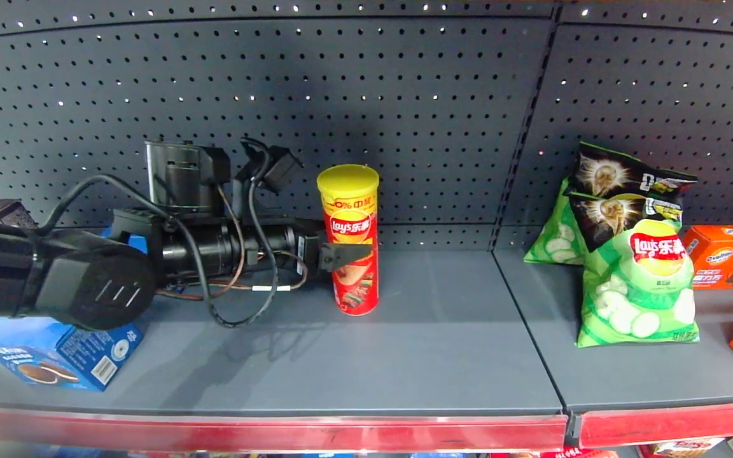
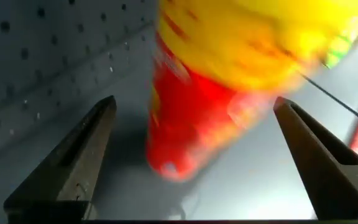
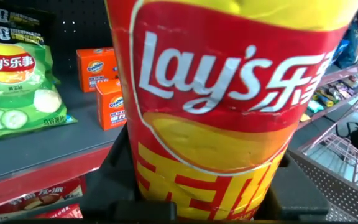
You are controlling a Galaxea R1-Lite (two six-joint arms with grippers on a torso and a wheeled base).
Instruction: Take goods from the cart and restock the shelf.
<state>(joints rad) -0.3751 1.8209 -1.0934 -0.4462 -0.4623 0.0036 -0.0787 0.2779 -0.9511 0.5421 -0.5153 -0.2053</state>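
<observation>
Head view: left claw (image 1: 357, 253) held level over shelf (image 1: 443, 331), pointing right | fingers apart, chip can (image 1: 349, 203) upright between them | right claw (image 3: 204, 186) clamped on second can (image 3: 229, 81).

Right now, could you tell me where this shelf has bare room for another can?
For the held can, the widest bare shelf patch lies between the standing can and the green bags. The front strip from the blue box to that can, ahead of the left gripper, is free. The right end is crowded: bags beside orange boxes.

Upright chip can (image 1: 349, 238) on shelf (image 1: 443, 343) (yellow lid)
</observation>
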